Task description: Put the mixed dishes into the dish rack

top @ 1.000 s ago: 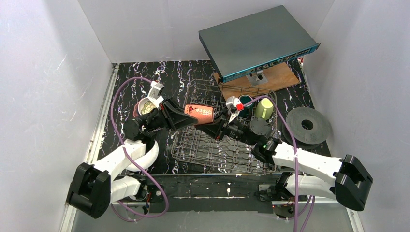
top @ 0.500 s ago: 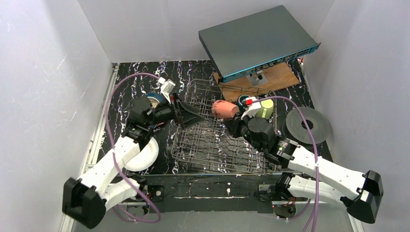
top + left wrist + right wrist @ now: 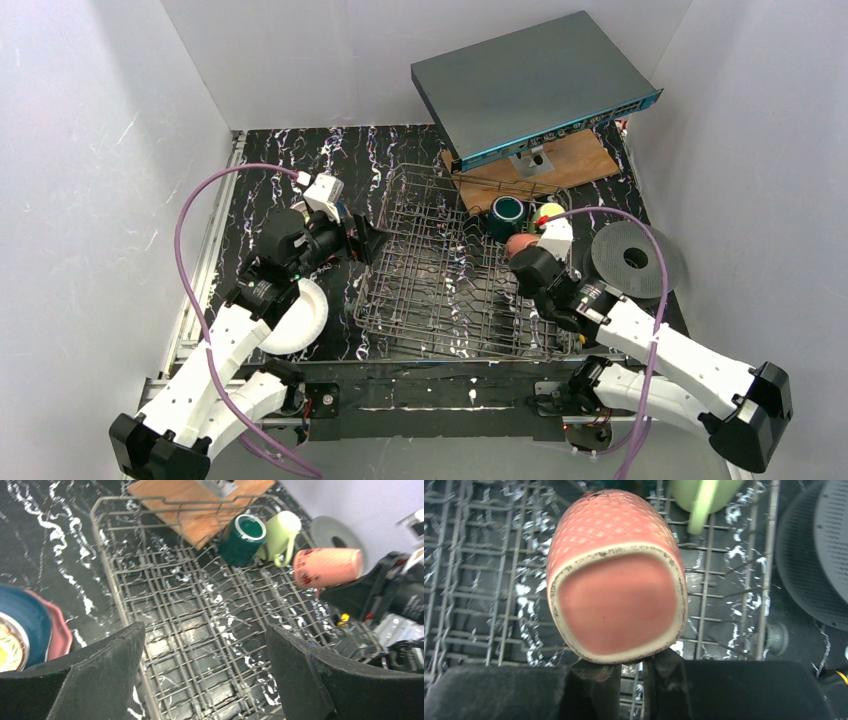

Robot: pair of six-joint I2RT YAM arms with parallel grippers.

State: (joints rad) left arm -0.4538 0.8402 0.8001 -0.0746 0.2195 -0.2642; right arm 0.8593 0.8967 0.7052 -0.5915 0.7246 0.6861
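The grey wire dish rack sits mid-table. A dark teal mug and a light green mug stand at its far right corner. My right gripper is shut on a salmon-pink mug and holds it over the rack just in front of those two mugs. In the right wrist view the pink mug shows its base, and the jaws pinch together just under it. My left gripper hangs open and empty over the rack's left side. A dark blue plate lies stacked on a pink plate.
A white plate lies under my left arm, left of the rack. A black disc sits right of the rack. A flat grey box with a blue edge leans over a wooden board at the back.
The left gripper let go of the pink mug, opened and drew back left. The right gripper carried the mug right, to the teal and green mugs.
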